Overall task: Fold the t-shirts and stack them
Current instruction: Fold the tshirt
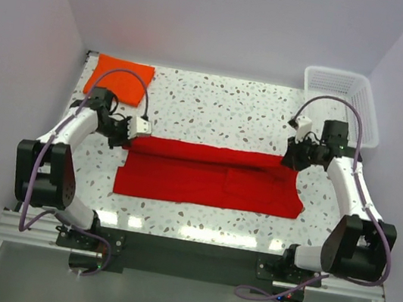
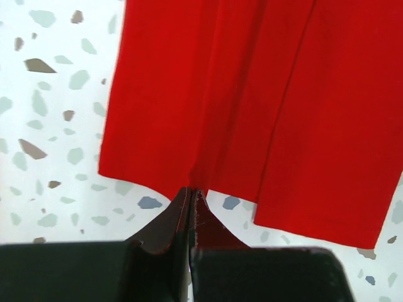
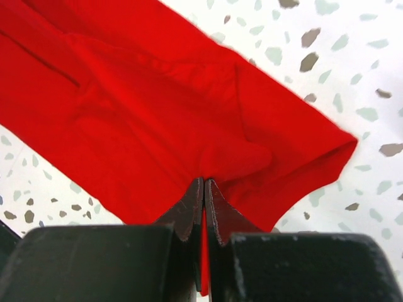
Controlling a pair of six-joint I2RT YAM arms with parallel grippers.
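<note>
Pinches at both ends: left gripper (image 1: 128,141) and right gripper (image 1: 289,163) clamp the far edge of the red t-shirt (image 1: 208,181), long axis sideways between them, near edge towards the bases

— Where is the red t-shirt (image 1: 209,175) found?
— It is spread wide across the tabletop (image 1: 215,111), partly folded lengthwise, its far edge pinched at both ends.
— And the orange t-shirt (image 1: 119,77)?
— It is laid folded flat at the far left corner.
</note>
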